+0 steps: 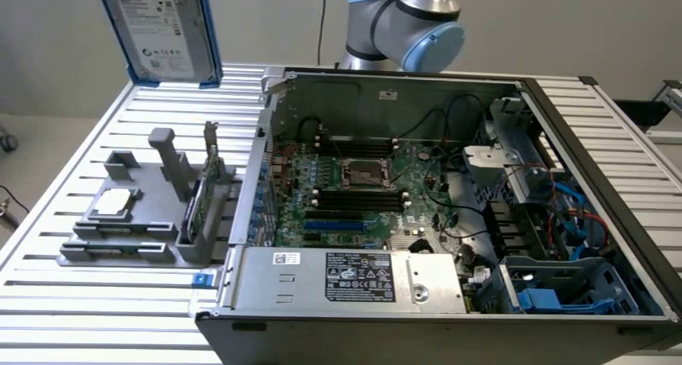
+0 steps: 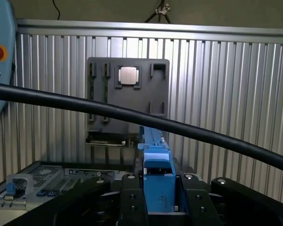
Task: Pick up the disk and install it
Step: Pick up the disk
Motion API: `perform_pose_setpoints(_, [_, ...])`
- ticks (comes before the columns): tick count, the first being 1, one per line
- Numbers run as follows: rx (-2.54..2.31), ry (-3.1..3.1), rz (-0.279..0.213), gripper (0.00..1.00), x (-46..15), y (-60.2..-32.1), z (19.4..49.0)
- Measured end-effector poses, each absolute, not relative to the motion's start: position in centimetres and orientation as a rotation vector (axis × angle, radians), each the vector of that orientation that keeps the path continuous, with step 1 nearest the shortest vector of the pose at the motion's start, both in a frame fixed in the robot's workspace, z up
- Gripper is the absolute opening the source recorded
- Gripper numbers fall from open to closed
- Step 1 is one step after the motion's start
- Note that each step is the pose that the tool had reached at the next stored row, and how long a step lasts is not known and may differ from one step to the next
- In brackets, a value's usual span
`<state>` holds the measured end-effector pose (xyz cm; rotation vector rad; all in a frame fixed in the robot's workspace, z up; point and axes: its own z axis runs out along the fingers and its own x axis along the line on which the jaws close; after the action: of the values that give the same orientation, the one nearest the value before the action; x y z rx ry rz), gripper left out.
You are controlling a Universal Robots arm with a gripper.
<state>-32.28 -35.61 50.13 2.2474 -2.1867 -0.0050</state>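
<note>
Wrist view: the tool (image 2: pixel 158 197) grips the disk (image 2: pixel 157 165) by its blue carrier rail, edge-on between the fingers (image 2: pixel 130 200). Exterior view shows the disk upright in the air over the bench (image 1: pixel 64 145), at the exterior view's left, apart from the open computer case (image 1: pixel 426 337).

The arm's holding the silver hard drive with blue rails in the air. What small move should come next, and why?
Probably carry the silver-grey hard drive with blue plastic rails sideways toward the open dark computer case. The gripper grips its blue rail, and it hangs over the slatted table at the exterior view's left, far from the blue plastic drive cage inside the case.
</note>
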Motion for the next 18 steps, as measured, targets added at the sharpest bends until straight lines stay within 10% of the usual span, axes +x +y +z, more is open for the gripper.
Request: perform_pose_setpoints(18, [2.258,-2.197,-0.028,0.33,-24.5,-38.5,50.4])
